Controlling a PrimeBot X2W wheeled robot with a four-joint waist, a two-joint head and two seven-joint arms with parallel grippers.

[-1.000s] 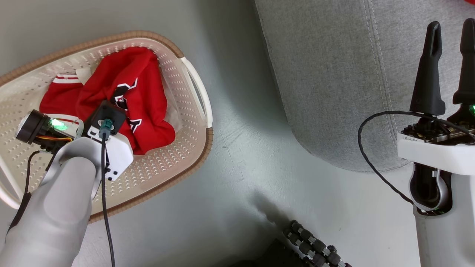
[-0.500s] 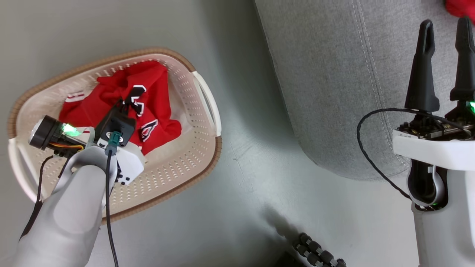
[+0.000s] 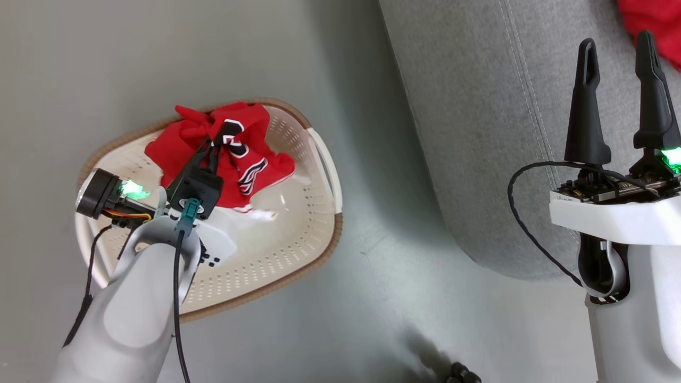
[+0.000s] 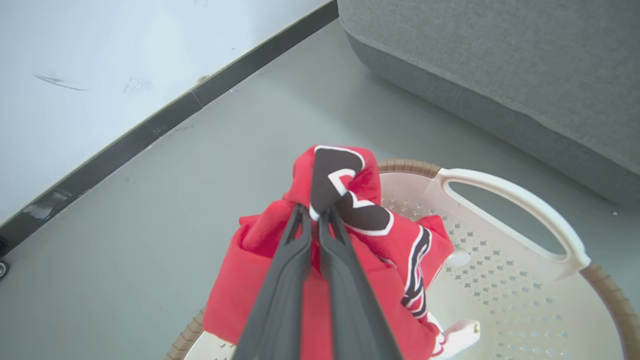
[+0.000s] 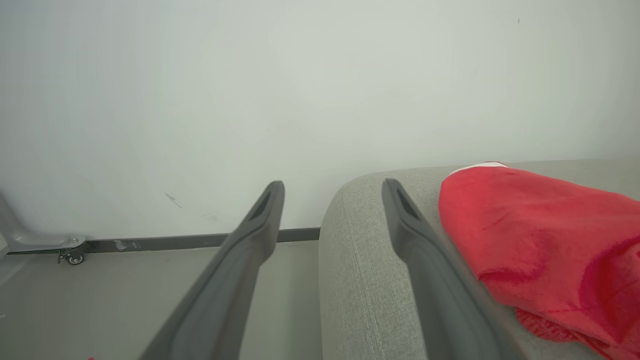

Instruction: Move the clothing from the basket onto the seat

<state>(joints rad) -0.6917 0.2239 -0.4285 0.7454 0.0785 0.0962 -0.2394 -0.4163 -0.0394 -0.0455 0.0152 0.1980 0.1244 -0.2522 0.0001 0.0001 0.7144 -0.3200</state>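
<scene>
- The left hand [image 3: 212, 142] is clenched on a fold of the red lettered shirt [image 3: 175, 154], its two fingers pinched together with cloth sticking up between the tips.
- A second ago that shirt lay spread over the bottom of the basket [image 3: 298, 266] with the left hand pressed down into it. Now it is gathered into a hanging bunch, and much of the basket's perforated bottom shows bare.
- The whole head view has also shifted, so the basket's new place in it is the camera's doing, not a move of the basket.
- The shirt hangs above the far end of the basket, over the rim. Its lower folds and a white end trail down inside, and I cannot tell whether they are off the bottom.
- The right hand [image 3: 616, 45] is released, fingers wide apart with nothing between them, held over the edge of the grey seat [image 3: 479, 133].
- A second red garment [image 3: 654, 21] already lies on the seat, just beside the right hand.
- My reading: the pick has taken, so what remains is to lift the shirt free of the rim and carry it across the floor [image 3: 372, 292] to the seat. A trailing fold could snag the basket's handle.
</scene>
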